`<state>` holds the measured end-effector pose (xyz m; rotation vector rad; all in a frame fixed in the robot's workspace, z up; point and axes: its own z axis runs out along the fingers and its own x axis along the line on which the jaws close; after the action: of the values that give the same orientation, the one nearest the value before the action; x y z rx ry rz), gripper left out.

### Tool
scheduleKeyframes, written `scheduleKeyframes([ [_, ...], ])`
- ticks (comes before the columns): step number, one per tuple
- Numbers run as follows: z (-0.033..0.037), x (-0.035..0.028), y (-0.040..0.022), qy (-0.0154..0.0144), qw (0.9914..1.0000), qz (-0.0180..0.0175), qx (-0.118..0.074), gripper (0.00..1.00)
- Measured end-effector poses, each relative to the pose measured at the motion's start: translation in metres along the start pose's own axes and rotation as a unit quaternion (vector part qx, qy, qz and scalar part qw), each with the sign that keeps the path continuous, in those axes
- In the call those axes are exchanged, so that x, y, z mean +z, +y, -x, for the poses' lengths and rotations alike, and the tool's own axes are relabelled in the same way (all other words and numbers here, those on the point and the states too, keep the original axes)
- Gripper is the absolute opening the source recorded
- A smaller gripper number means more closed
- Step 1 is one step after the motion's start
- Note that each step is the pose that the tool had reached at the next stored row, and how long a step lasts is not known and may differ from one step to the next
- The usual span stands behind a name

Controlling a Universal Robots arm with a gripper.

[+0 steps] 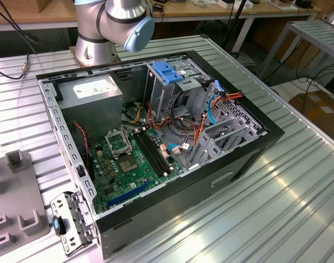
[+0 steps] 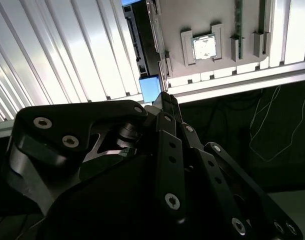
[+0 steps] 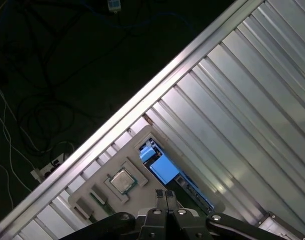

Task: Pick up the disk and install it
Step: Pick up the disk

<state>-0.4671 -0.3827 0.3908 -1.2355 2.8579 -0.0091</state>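
I see the disk (image 3: 165, 170) as a bright blue frame round a dark body, lying in the pale grey tray (image 3: 134, 165). In the same tray the processor (image 3: 121, 181) shows silver. Under the tray the table (image 3: 252, 100) is silver, ribbed in long parallel stripes. My gripper (image 3: 166, 194) is matt black with bright screw heads. Beside the tray the computer case (image 1: 249, 159) is black, its motherboard (image 1: 109, 170) green, its cables (image 1: 191, 131) orange, red and yellow, its latch plate (image 1: 170, 71) light blue.

Silver-grey metal arm (image 1: 98, 30) with a pale blue round joint cap (image 1: 140, 34); black jaws built of linked bars, fastened by silver screws (image 2: 172, 201).
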Motion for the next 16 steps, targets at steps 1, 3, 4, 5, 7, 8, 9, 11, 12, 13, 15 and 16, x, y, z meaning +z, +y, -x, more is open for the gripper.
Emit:
scheduleKeyframes([
  [1,0.0,0.0,0.0,-0.0001,0.99999,0.0001,-0.004,0.11],
  [3,0.0,0.0,0.0,-0.0002,0.99992,0.0003,-0.012,0.11],
  [4,0.0,0.0,0.0001,-0.0003,0.99989,0.0003,-0.015,0.11],
  [5,0.0,0.0,0.0,-0.0003,0.99984,0.0004,-0.018,0.11],
  [7,0.0,0.0,0.0,-0.0004,0.99975,0.0005,-0.022,0.11],
  [8,0.0,0.0,0.0,-0.0004,0.9997,0.0006,-0.025,0.11],
  [9,0.0,0.0,0.0,-0.0005,0.99961,0.0007,-0.028,0.11],
  [11,0.0,0.0,0.0,-0.0006,0.99946,0.0008,-0.033,0.11],
  [12,0.0,0.0,0.0,-0.0006,0.99939,0.0008,-0.035,0.11],
  [13,0.0,0.0,0.0,-0.0006,0.99931,0.0009,-0.037,0.11],
  [15,0.0,0.0,0.0,-0.0007,0.99912,0.001,-0.042,0.11],
  [16,0.0,0.0,0.0,-0.0007,0.99902,0.001,-0.044,0.11],
])
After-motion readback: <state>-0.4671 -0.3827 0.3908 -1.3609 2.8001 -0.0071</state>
